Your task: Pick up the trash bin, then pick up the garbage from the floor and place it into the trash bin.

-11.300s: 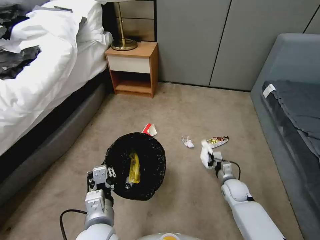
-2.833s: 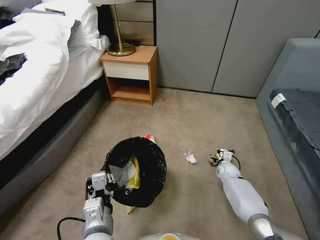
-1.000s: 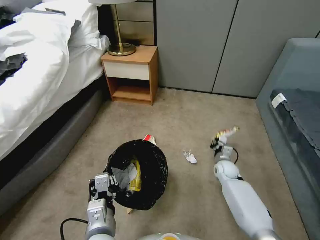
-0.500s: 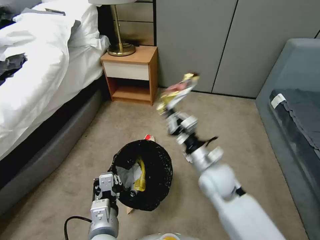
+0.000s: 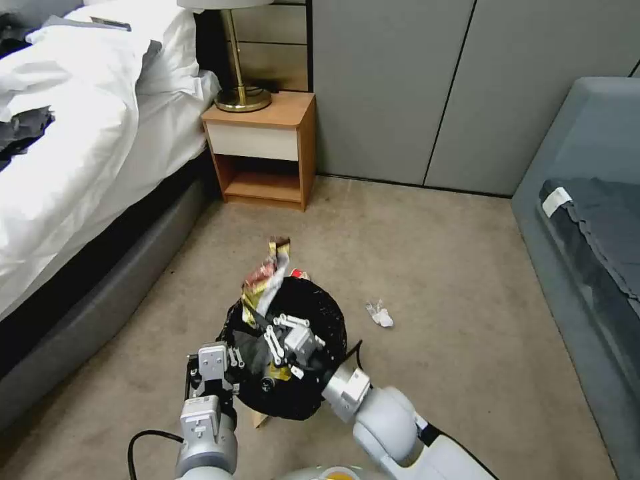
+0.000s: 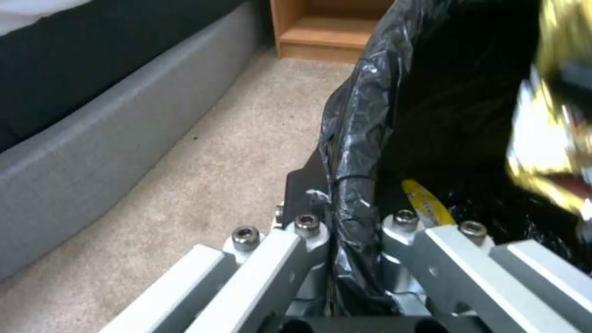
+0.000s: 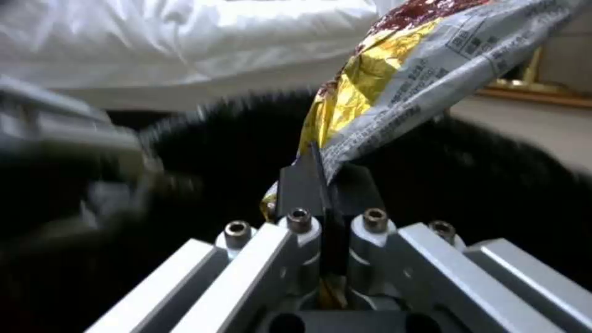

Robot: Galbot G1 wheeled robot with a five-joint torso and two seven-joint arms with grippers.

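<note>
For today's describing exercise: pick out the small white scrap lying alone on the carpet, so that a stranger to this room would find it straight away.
Start at the wooden bedside table against the wall, then come forward over the carpet to the black-lined trash bin held at its rim by the left gripper. The crumpled tissue lies just to the bin's right. It is white, lying loose and untouched, while the shiny wrapper is clamped in the right gripper over the bin.

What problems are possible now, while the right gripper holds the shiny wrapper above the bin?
1. The shiny wrapper sticks out past the trash bin rim; released now by the right gripper, it might fall on the carpet.
2. The left gripper pinches only the thin bag liner and rim; a bump from the right arm could loosen it.
3. The white tissue is not yet collected.
</note>
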